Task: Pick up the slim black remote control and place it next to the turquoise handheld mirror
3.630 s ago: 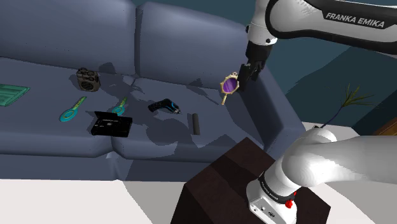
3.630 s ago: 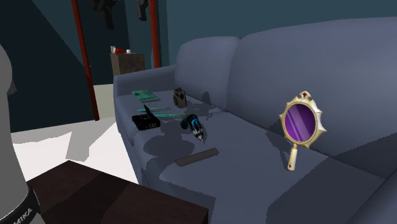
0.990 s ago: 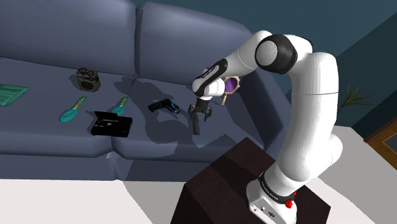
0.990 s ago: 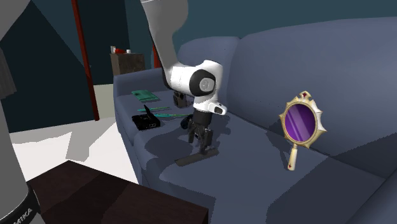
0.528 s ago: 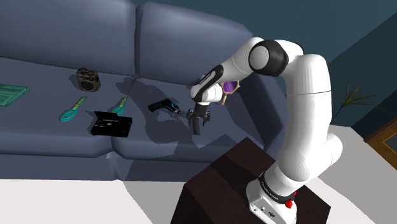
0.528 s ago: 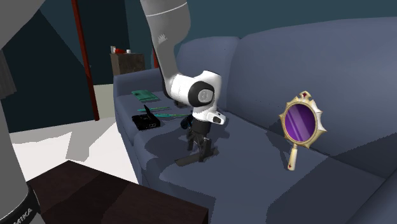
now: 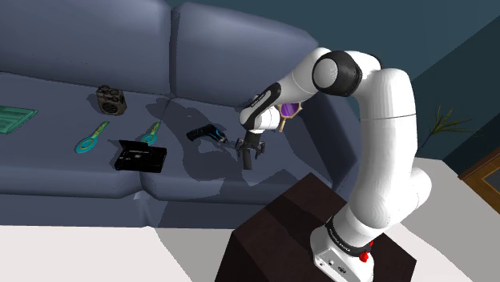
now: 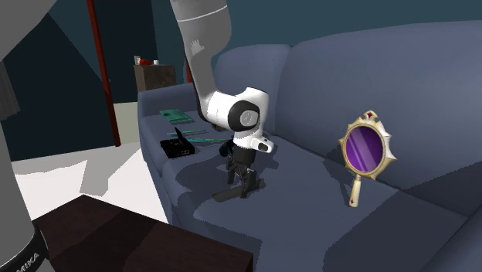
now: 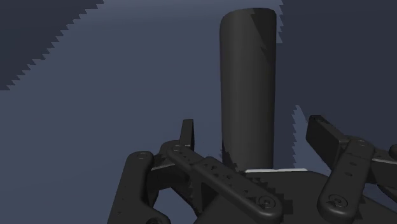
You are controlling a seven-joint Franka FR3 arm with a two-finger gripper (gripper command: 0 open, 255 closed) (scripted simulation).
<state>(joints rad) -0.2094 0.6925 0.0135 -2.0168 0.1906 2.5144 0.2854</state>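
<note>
The slim black remote (image 7: 247,158) lies on the blue-grey sofa seat (image 7: 200,172), near its front edge. My gripper (image 7: 249,149) is down over the remote, pointing at the cushion. In the wrist view the remote (image 9: 248,83) runs lengthwise between the two fingers (image 9: 186,135), which stand apart on either side without touching it. From the second exterior view the gripper (image 8: 241,184) straddles the remote (image 8: 224,195). Two turquoise handheld mirrors (image 7: 90,138) (image 7: 150,133) lie further toward the shoulder view's left.
A gold-framed purple mirror (image 8: 369,148) leans on the backrest behind the arm. A black drill (image 7: 207,134), a black flat box (image 7: 140,156), a small radio (image 7: 110,99) and a green item (image 7: 12,118) lie on the seat. My dark stand (image 7: 280,240) is in front.
Over the last second the gripper sank a little lower onto the remote, fingers staying apart. The remote has not moved.
</note>
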